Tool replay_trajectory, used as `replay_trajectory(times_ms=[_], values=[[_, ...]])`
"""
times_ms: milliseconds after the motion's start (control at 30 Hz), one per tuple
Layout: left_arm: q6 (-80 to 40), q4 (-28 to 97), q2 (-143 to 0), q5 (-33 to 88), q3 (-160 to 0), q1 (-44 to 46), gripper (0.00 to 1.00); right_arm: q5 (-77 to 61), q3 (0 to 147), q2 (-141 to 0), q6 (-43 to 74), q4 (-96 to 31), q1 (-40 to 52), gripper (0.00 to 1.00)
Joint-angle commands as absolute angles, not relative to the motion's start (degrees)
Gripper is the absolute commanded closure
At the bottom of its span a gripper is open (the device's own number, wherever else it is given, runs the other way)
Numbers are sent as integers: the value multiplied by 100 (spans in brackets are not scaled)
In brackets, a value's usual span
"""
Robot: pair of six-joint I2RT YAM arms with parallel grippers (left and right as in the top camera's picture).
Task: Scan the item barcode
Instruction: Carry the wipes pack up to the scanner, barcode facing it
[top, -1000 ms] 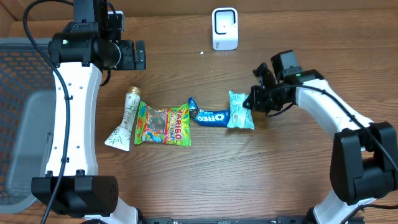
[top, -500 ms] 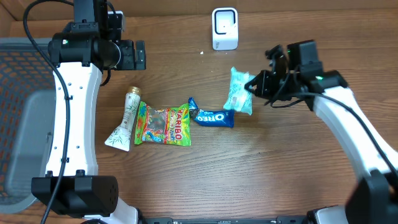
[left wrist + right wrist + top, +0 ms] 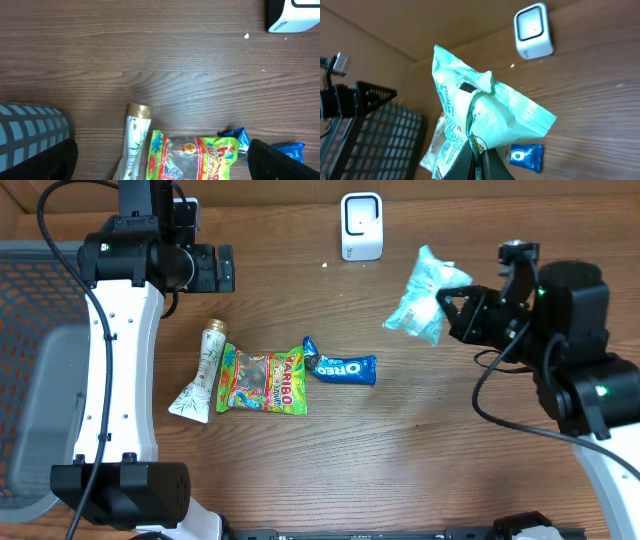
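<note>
Tabletop (image 3: 420, 460): Haribo bag (image 3: 262, 381), Oreo (image 3: 341, 367) and tube (image 3: 203, 373) unmoved in their row.

Right pincer (image 3: 452, 316) is pressed together on one edge of the packet (image 3: 420, 295). Within the last second it lifted the packet from beside the Oreo. The packet now hangs in the air, right of the scanner (image 3: 361, 226) and a little nearer.

Left pincer (image 3: 228, 268) spread, idle, far left.

Judgement: pick done. The barcode must yet be turned to the scanner face.

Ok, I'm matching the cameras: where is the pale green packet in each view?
Overhead: upper right, the pale green packet in the right gripper.
Left wrist: not in it.
Right wrist: the packet fills the centre.
Shared landmark: the white scanner, at the top of all three.
</note>
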State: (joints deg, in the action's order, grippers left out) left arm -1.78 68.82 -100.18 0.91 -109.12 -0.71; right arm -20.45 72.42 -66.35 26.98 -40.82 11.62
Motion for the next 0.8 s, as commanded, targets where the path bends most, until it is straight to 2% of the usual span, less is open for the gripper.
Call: replay_trajectory(times_ms=[0, 200, 567, 767], values=[[-279, 6879, -10007, 152, -10890, -38, 0, -1697, 7393, -6650, 2718, -4080, 1155, 96], [-281, 6879, -10007, 150, -10890, -38, 0, -1350, 7389, -6912, 2399, -4047, 1402, 96], [-279, 6879, -10007, 152, -10890, -38, 1, 1347, 7524, -7940, 2224, -3385, 2875, 96], [-279, 6879, -10007, 150, -10890, -38, 0, 3234, 8866, -9260, 1267, -3542, 3393, 96]])
